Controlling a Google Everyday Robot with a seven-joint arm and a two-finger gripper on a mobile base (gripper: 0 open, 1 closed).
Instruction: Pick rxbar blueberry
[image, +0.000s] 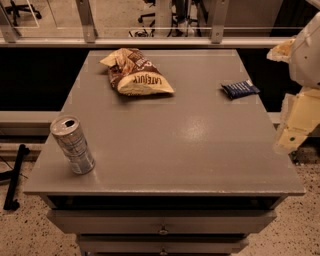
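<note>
Dark-blue small flat rectangular rxbar blueberry (240, 89) untouched at far right of grey cabinet top (200, 150), apart from cream gripper (294, 126) off the right edge, fully open; approach stage, likely calling for reach left and farther, then descent.

A grey flat-topped metal cabinet (200, 165) is set in the middle of the room, and a soft patch of reflected light (200, 131) is seen on its top. Two shallow grey drawers (115, 221) with small round knobs (163, 231) are fitted below. A speckled beige floor (300, 235) is laid around it, where a black bar-shaped stand foot (14, 175) is left. Behind, a pale horizontal rail (60, 43) is carried on grey metal posts (86, 20) above a dark panel (35, 80). A black office chair base (22, 9) is glimpsed beyond. The gripper (287, 142) is seen at the right edge, beside the cabinet.
</note>
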